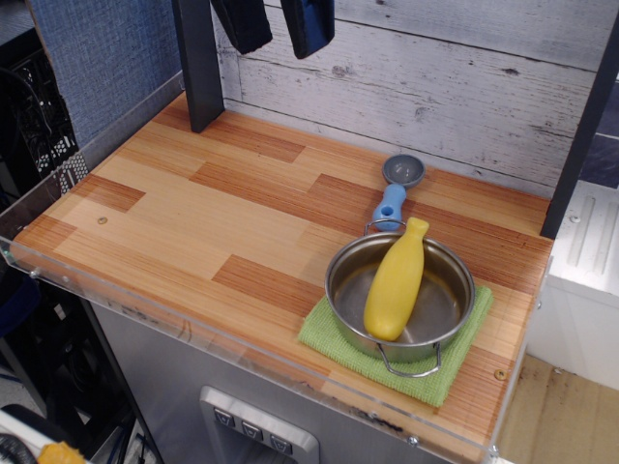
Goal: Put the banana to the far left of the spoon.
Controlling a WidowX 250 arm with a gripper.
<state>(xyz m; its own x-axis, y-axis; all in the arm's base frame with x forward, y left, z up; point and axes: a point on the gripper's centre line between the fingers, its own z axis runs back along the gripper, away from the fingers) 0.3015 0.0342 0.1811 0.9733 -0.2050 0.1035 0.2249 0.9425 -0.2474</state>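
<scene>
The yellow banana (395,283) lies inside the steel pot (340,276), its narrow stub end resting on the far rim. The spoon (396,188) lies on the wooden table just behind the pot, grey bowl away from me and light blue handle pointing at the pot. My gripper (277,23) hangs at the top edge of the view, high above the back of the table and far from both things. Its two dark fingers (308,23) are apart with nothing between them.
The pot stands on a green cloth (455,365) near the front right corner. A dark post (198,63) stands at the back left and another (580,135) at the right. A clear rim (145,304) edges the table (174,208). A plank wall (455,87) closes the back.
</scene>
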